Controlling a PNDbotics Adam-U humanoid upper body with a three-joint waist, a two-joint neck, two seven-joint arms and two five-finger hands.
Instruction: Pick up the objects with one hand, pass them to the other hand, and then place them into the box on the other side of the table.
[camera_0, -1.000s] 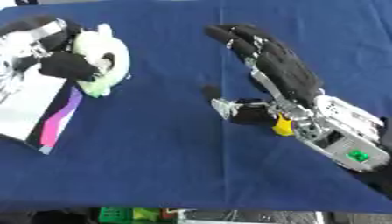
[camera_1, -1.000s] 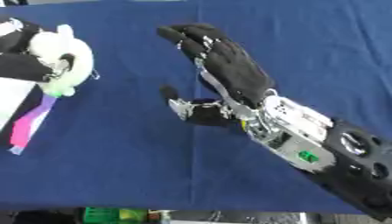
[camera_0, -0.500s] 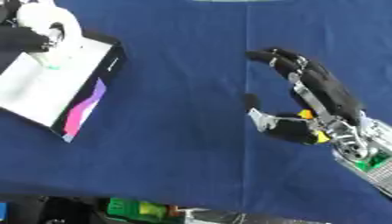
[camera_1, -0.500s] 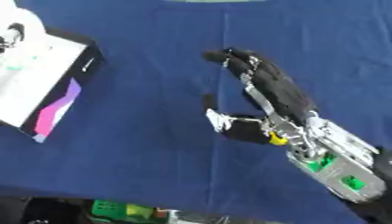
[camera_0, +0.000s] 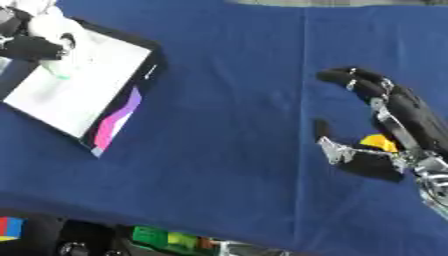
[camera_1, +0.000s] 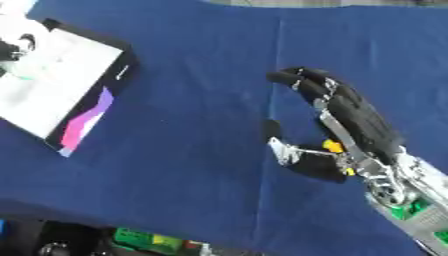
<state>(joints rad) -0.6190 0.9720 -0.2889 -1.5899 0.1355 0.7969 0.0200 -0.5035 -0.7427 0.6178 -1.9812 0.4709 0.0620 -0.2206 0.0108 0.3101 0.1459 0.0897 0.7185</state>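
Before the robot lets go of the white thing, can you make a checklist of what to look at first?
1. White object held by left hand: ok, fingers curled on it.
2. Object is above the box: ok, over its upper left part.
3. Box lies flat on the blue table: ok.
4. Room left inside the box: cannot tell.
5. Right hand clear of the box: ok, far off to the right, holding nothing.
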